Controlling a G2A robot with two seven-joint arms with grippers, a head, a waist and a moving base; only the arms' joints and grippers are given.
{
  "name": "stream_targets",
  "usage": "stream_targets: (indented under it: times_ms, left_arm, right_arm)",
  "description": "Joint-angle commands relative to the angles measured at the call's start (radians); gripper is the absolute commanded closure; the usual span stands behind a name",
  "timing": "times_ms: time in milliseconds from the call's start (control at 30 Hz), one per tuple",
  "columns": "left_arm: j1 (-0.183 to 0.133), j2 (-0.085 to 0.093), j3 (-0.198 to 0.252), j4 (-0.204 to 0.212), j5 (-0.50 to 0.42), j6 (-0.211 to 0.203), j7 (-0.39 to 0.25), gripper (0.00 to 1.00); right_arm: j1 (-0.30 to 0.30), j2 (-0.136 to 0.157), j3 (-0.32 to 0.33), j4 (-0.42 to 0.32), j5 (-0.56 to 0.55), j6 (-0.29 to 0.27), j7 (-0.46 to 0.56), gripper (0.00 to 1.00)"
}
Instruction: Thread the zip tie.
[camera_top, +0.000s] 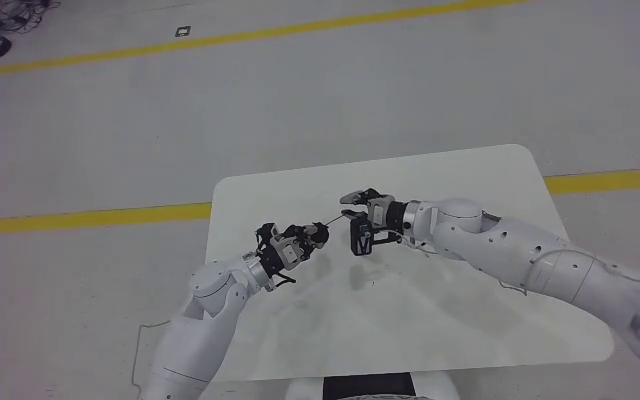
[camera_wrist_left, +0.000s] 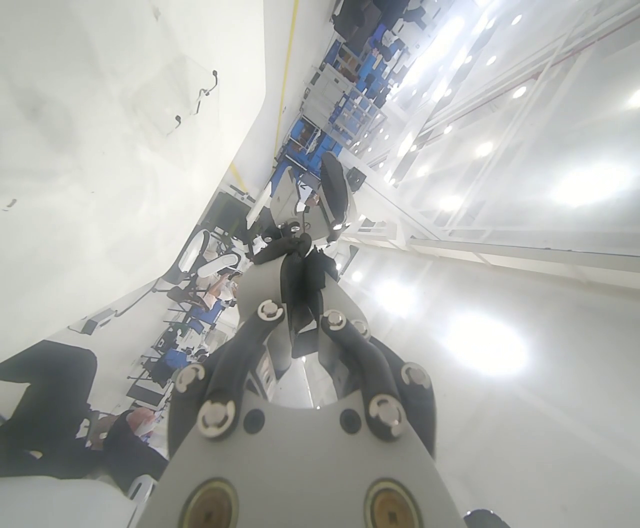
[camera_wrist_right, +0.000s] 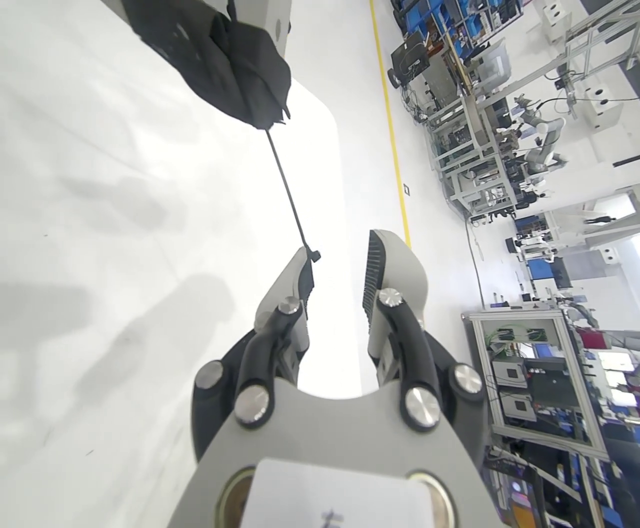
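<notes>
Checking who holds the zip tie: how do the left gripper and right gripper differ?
The left gripper has its jaws shut on the zip tie; the right gripper has its jaws open, the tie's far end beside one tip. The left gripper's tips are covered in black; the right gripper's are mostly grey. Both hang above the table, facing each other.

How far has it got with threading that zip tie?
Done: the zip tie is held above the table, one end pinched in the left hand. In hand: its small head touches one finger of the open right hand. Left: no loop is formed, so threading remains.
</notes>
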Motion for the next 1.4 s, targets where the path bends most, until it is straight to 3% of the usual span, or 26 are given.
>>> stream_targets:
  times_ms: [0,500,1133,1367]
  left_arm:
    - [0.0,0.0,0.0,0.0,0.0,0.0,0.0,1.0]
    - [0.0,0.0,0.0,0.0,0.0,0.0,0.0,1.0]
    - [0.0,0.0,0.0,0.0,0.0,0.0,0.0,1.0]
    - [0.0,0.0,0.0,0.0,0.0,0.0,0.0,1.0]
  right_arm:
    - [0.0,0.002,0.0,-0.004,0.0,-0.001,0.002,0.8]
    - [0.004,0.018,0.0,-0.04,0.0,-0.032,0.015,0.88]
    - [0.008,0.031,0.0,-0.07,0.0,-0.061,0.038,0.91]
    - [0.01,0.033,0.0,-0.074,0.0,-0.067,0.045,1.0]
